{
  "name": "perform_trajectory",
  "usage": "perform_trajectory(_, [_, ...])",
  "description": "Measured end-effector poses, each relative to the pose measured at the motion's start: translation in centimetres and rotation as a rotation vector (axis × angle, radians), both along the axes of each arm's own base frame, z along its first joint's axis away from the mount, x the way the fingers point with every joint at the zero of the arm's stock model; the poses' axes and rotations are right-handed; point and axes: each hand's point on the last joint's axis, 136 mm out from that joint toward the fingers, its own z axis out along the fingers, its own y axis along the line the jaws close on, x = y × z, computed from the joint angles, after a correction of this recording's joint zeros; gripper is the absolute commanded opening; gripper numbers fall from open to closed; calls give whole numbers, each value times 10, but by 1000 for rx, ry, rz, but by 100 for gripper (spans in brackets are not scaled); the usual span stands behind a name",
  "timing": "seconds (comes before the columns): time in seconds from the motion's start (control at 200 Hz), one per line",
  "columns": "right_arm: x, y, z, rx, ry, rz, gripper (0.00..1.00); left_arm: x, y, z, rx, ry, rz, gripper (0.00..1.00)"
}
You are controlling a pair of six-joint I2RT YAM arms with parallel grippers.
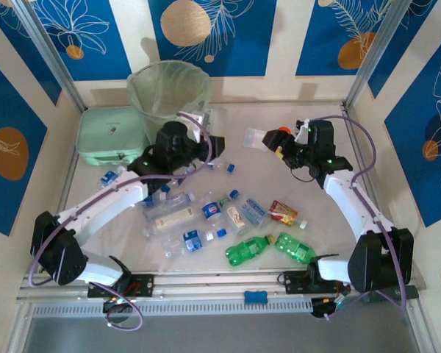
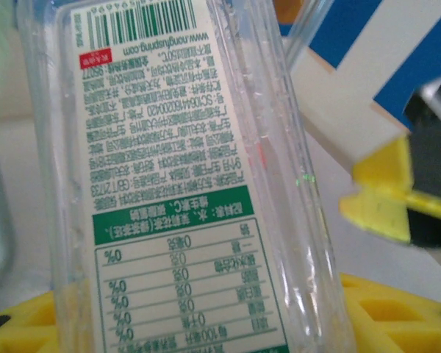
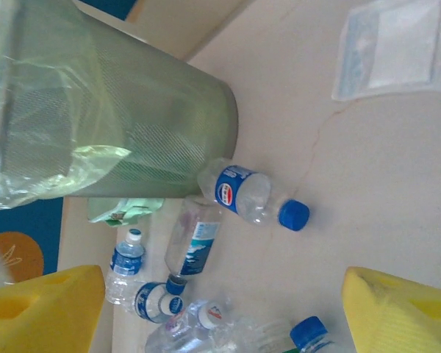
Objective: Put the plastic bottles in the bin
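Your left gripper (image 2: 206, 320) has its jaws closed on a clear bottle (image 2: 184, 184), which passes between them. The bin (image 1: 153, 110) is just beside these jaws, on their left. The bottle looks empty, so I judge it light, thin-walled and slippery, and hard pressure would dent it. Hold it at the labelled middle. Its label is white with green bands and a barcode. Your right gripper (image 3: 220, 312) has its jaws wide apart and empty. Ahead of them a blue-capped bottle (image 3: 246, 195) lies on the surface (image 3: 382, 191).
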Motion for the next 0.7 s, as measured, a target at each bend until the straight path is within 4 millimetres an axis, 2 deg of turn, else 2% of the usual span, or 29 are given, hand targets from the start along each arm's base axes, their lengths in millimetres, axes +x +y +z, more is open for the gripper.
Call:
perform_trajectory(0.225, [-3,15,-31,4,84,40,84,28,43,48,29,-86,74,49])
perform_trajectory(0.46, [-9,32,-44,1,119,91,84,64,100,93,83,-148,192,49])
perform_trajectory(0.56, [-10,35,-47,0,128,101,84,80,115,104,119,-158,224,49])
perform_trajectory(0.7, [-12,35,-49,-7,138,105,84,103,126,106,184,-143,242,49])
